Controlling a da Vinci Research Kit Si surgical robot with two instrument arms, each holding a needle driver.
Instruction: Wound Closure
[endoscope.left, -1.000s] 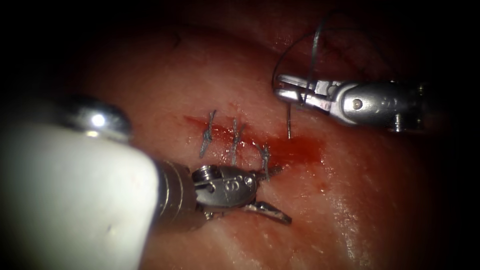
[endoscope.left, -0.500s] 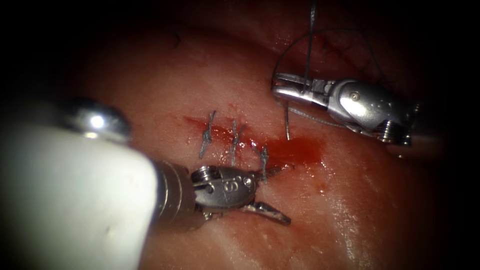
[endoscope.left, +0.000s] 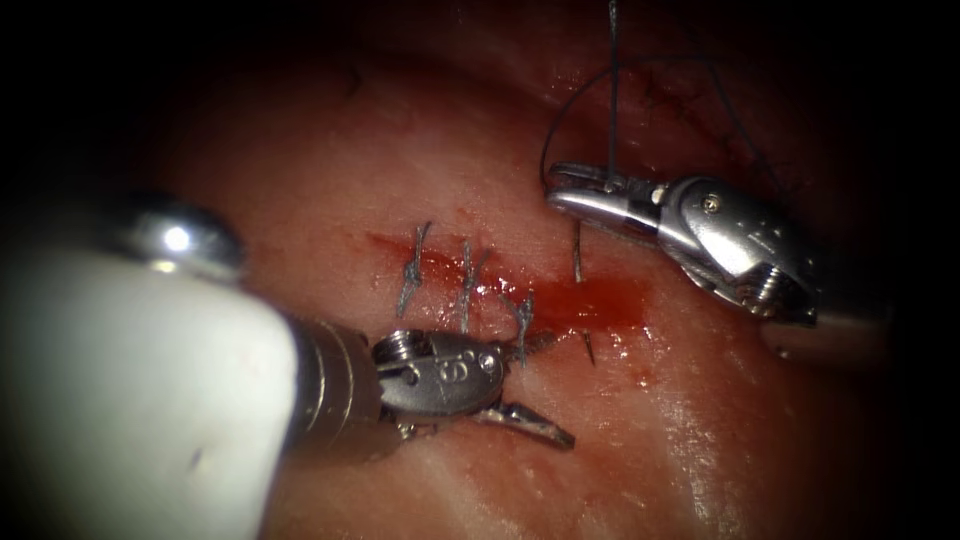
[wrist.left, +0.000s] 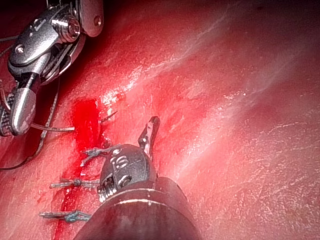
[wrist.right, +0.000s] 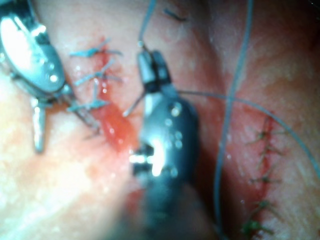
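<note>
The cut runs across the tissue, with three knotted stitches on its left part and red fluid at its open right end. My right tool is shut on the curved needle near its tail. The needle goes down into the far edge at the open end, and its tip pokes out of the near edge. In the left wrist view the tip shows beside the fluid. Thread rises from the right tool. My left tool is open and holds nothing, one jaw lying by the third stitch.
Loose thread curls over the tissue behind the right tool. In the right wrist view an older closed line of dark stitches lies beyond it. The left arm's wide shaft covers the near left of the endoscope view.
The right tool has rolled and dipped, driving the needle through the tissue; the tip now stands out of the near edge. The left tool has barely shifted left.
</note>
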